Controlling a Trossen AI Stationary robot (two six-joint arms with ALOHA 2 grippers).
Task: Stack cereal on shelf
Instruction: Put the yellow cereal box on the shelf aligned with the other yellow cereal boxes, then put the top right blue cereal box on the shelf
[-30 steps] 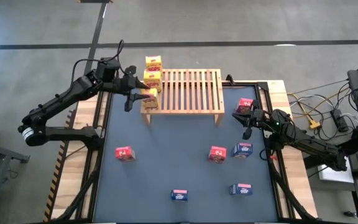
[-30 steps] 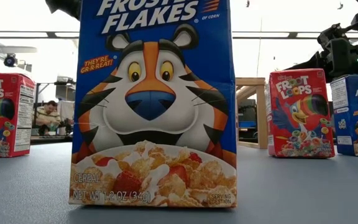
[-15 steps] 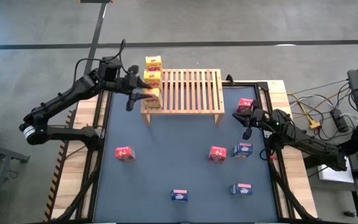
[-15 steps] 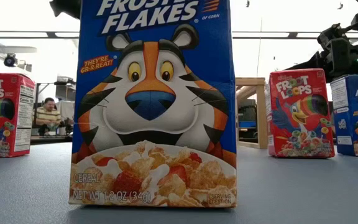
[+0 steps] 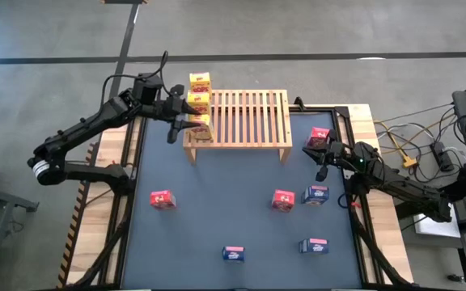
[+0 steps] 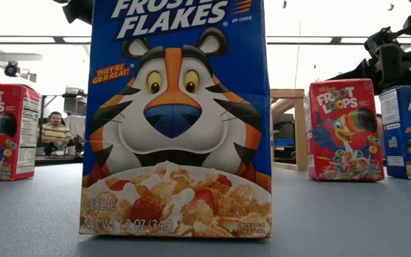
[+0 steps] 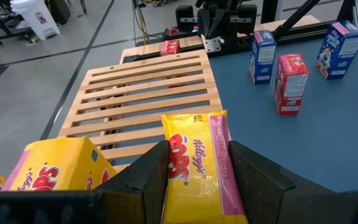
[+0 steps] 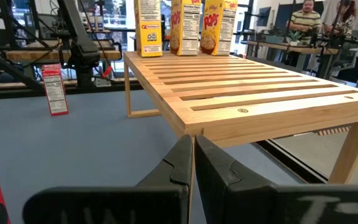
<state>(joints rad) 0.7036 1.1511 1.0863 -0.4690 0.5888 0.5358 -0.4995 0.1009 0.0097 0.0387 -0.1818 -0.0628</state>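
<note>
The wooden slatted shelf stands at the table's far side. Two yellow cereal boxes stand upright on its left end. My left gripper is shut on a third yellow box beside them. All three also show in the right wrist view. Red boxes and blue boxes stand on the table. My right gripper is shut and empty, near the shelf's right leg. My left gripper pinches the third yellow box by two opposite sides between its two fingers. The fingers come from the table's left side. The box stands upright with its lower end on the slats at the shelf's left end.
In the low view a blue box fills the middle, with red boxes and another blue one behind. A person sits in the room beyond. Most of the shelf's slats are bare.
My left gripper has moved a little toward the table's far and right edges with the yellow box, which now sits closer beside the other two boxes on the shelf's left end.
</note>
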